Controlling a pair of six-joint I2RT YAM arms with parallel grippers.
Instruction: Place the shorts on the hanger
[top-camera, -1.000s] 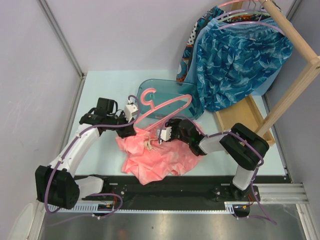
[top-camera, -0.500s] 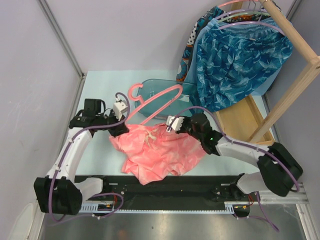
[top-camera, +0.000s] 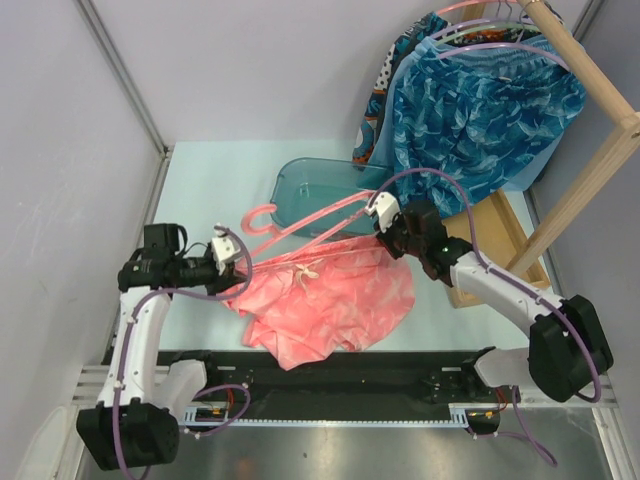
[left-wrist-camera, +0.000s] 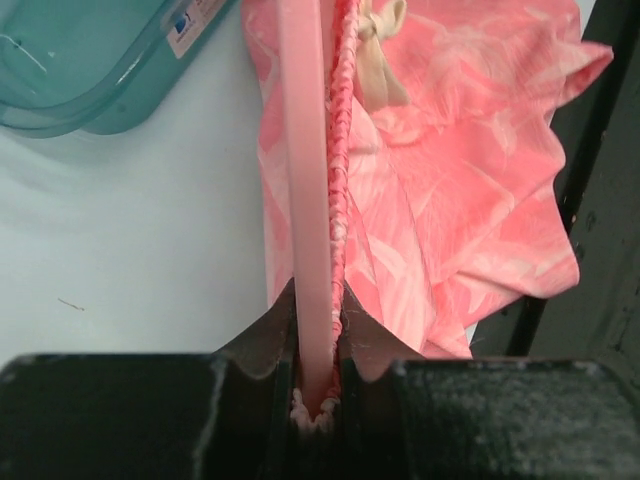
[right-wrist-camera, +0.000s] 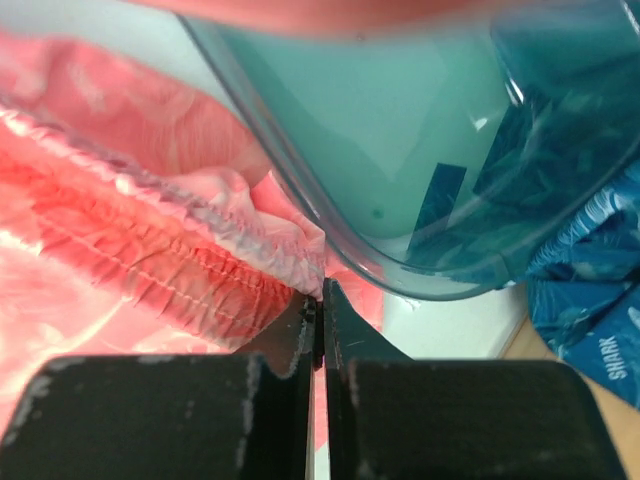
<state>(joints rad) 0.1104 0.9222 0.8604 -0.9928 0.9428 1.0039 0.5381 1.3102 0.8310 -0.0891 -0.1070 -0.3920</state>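
The coral-pink shorts (top-camera: 325, 300) lie spread on the table, waistband stretched between my two grippers. The pink hanger (top-camera: 355, 201) slants over them, hook to the left. My left gripper (top-camera: 240, 268) is shut on the hanger's bar (left-wrist-camera: 308, 200) with the gathered waistband (left-wrist-camera: 341, 170) pinched beside it. The white drawstring bow (left-wrist-camera: 380, 50) lies further along the waistband. My right gripper (top-camera: 383, 236) is shut on the waistband's right end. In the right wrist view its jaws (right-wrist-camera: 320, 300) stand together, nipping the pale fabric edge (right-wrist-camera: 270, 225).
A teal plastic bin (top-camera: 315, 185) sits just behind the shorts, close to both grippers. Blue patterned garments (top-camera: 480, 110) hang from a wooden rack (top-camera: 590, 160) at the back right, over its wooden base (top-camera: 495, 245). A black rail (top-camera: 350, 375) runs along the near edge.
The right gripper has shut on the waistband and pulled it up and to the right. The left arm has drawn the hanger and waistband leftward, spreading the shorts wider.
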